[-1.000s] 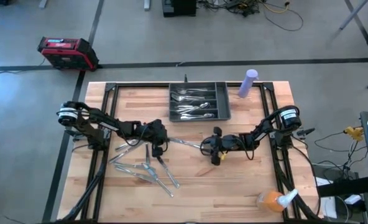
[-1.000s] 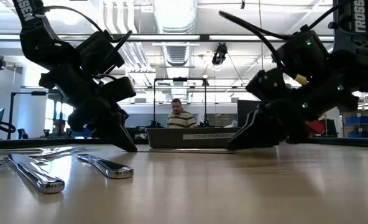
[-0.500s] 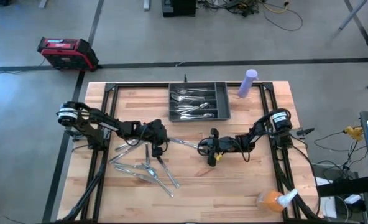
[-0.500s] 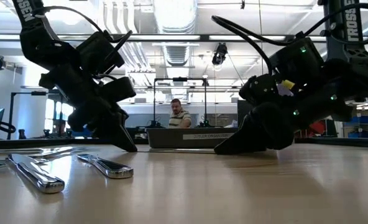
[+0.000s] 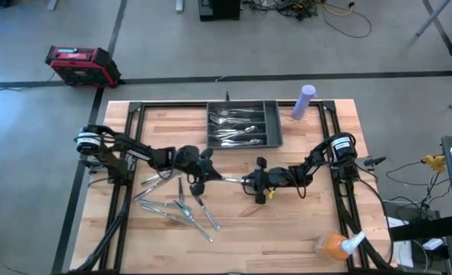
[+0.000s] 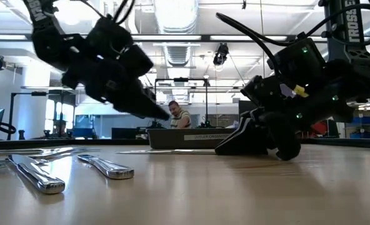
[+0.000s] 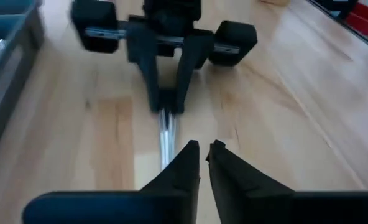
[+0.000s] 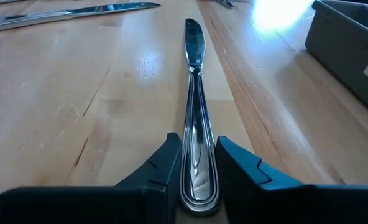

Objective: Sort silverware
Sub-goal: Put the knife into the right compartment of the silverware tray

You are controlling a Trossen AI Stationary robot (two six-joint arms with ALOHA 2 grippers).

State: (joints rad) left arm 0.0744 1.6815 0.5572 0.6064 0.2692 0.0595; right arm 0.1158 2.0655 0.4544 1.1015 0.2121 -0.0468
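Pale wood planks made up the table [image 5: 302, 229] I was working over, and from above I could see the dark compartmented tray [image 5: 241, 125] at its far edge with forks and spoons already lying in it. The same overhead view showed a loose scatter of silverware [image 5: 176, 208] on the near left of the table, which the low camera caught only as a couple of handles [image 6: 107, 166] lying flat. Both arms met near the middle. The right gripper [image 8: 193, 163] was down at the tabletop, and only its own wrist camera made the grip plain: its two fingers were pinched onto the handle of a knife [image 8: 194, 93] lying flat, blade pointing away. The left gripper [image 7: 203, 160] hovered just beside that blade end, fingers nearly together with a slim gap, gripping nothing.
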